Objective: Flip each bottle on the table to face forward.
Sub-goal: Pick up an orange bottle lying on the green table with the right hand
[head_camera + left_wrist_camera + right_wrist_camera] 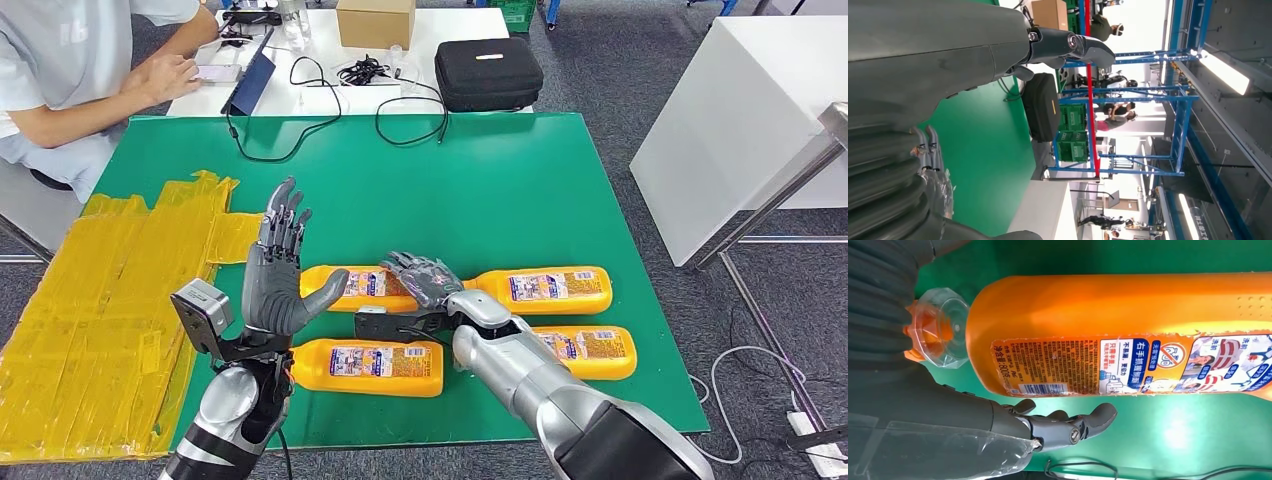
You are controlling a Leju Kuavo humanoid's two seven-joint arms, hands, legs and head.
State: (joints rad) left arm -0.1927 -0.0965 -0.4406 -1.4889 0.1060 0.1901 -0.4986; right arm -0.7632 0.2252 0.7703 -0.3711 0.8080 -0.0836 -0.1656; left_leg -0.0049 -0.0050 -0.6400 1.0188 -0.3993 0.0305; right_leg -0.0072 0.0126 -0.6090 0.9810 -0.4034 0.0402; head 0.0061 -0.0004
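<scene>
Four orange bottles lie on their sides on the green table (520, 180): back left (360, 284), back right (555, 290), front left (370, 367) and front right (590, 352). My right hand (425, 280) hovers palm down over the base end of the back left bottle, holding nothing. Up close, that bottle (1128, 315) shows its printed label and base. My right hand's fingers (1068, 426) reach along its far side with a strip of green between them and the bottle. My left hand (280, 275) is raised above the table's front left, fingers spread upward and empty.
Crumpled yellow plastic sheet (100, 310) covers the table's left side. A person (90, 70) sits at the back left by a white table with a black case (488, 72), a cardboard box (375, 22) and cables (300, 120). Another white table (740, 120) stands to the right.
</scene>
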